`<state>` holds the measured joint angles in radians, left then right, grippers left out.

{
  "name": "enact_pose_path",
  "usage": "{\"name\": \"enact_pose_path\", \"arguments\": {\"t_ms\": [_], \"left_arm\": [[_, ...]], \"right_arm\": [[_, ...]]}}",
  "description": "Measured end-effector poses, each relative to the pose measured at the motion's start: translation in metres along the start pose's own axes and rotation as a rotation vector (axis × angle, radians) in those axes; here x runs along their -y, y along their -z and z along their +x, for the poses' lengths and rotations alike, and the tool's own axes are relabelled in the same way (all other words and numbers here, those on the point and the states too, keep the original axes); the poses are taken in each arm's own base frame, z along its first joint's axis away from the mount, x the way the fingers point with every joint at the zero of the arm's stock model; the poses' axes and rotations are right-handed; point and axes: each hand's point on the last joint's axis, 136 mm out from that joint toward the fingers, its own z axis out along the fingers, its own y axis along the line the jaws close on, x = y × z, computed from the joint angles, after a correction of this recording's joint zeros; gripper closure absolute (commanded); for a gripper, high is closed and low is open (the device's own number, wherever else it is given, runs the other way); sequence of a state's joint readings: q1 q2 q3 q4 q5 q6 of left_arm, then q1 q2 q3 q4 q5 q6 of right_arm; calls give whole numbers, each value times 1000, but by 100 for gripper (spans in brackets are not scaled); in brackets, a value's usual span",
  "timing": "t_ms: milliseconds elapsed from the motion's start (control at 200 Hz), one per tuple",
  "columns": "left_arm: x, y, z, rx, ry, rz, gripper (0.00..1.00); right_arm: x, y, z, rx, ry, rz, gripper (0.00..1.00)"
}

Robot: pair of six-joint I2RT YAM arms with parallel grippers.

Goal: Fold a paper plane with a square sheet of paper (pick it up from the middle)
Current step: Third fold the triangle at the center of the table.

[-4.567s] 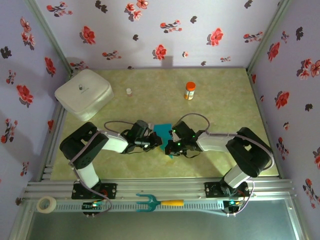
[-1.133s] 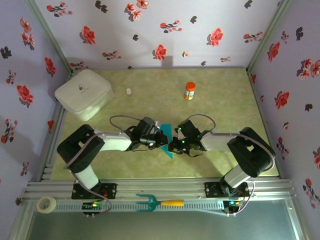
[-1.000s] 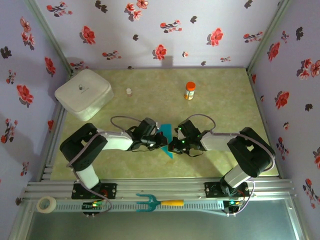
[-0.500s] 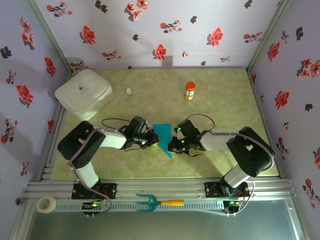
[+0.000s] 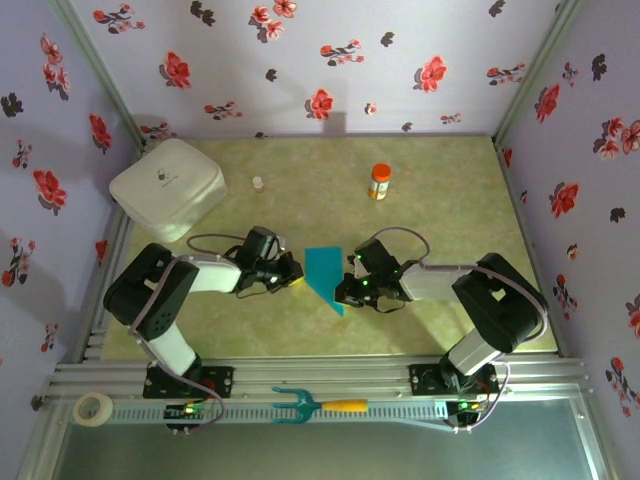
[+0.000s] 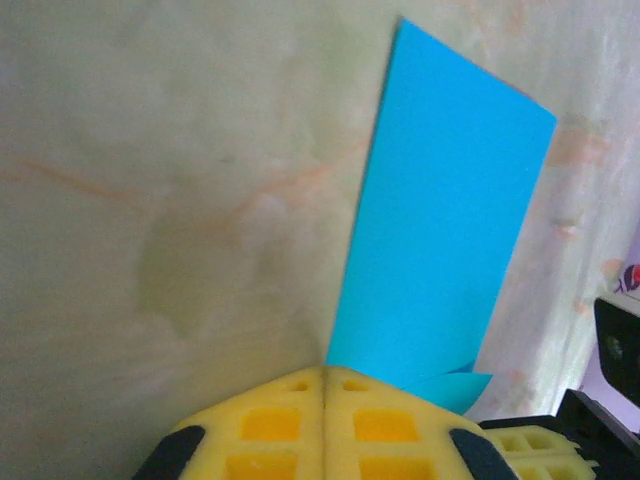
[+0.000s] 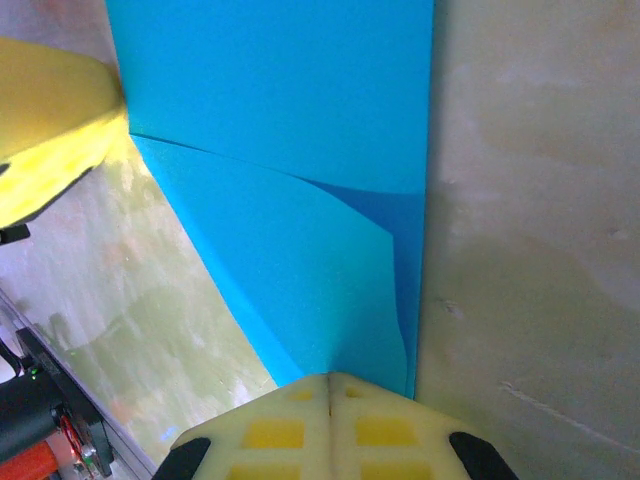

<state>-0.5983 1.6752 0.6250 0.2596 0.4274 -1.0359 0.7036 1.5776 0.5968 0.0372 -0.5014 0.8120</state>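
- White smooth box (image 5: 165,188) with round corners, far left at the back of the green marbled table (image 5: 450,210).
- Tiny pale bottle (image 5: 258,183) a little to the right of the box, standing alone.
- Left gripper (image 5: 293,280): yellow fingertips (image 6: 270,430) with little square holes, squeezed tight together with nothing between them. Tip right at the left edge of the blue paper.
- Pulled back to the left since half a second ago, so more paper uncovered now.
- Blue paper (image 5: 323,272): thin, smooth and flat on the table, in the middle between the two grippers. Straight edge at the far end, one slanted folded flap, sharp point at the near end. Same spot as before.
- Right gripper (image 5: 342,293): same yellow holey tips, pressed shut too, nothing seen pinched. Tip down at the paper's right edge, near the point. Same place as before.
- White-and-orange bottle (image 5: 380,181) with an orange-red cap, upright, far behind the paper.
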Motion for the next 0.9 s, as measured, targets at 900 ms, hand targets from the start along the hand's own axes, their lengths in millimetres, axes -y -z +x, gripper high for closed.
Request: {"name": "enact_pose_path", "arguments": {"t_ms": [900], "left_arm": [[35, -31, 34, -71, -121, 20, 100]], "right_arm": [[-2, 9, 1, -13, 24, 21, 98]]}}
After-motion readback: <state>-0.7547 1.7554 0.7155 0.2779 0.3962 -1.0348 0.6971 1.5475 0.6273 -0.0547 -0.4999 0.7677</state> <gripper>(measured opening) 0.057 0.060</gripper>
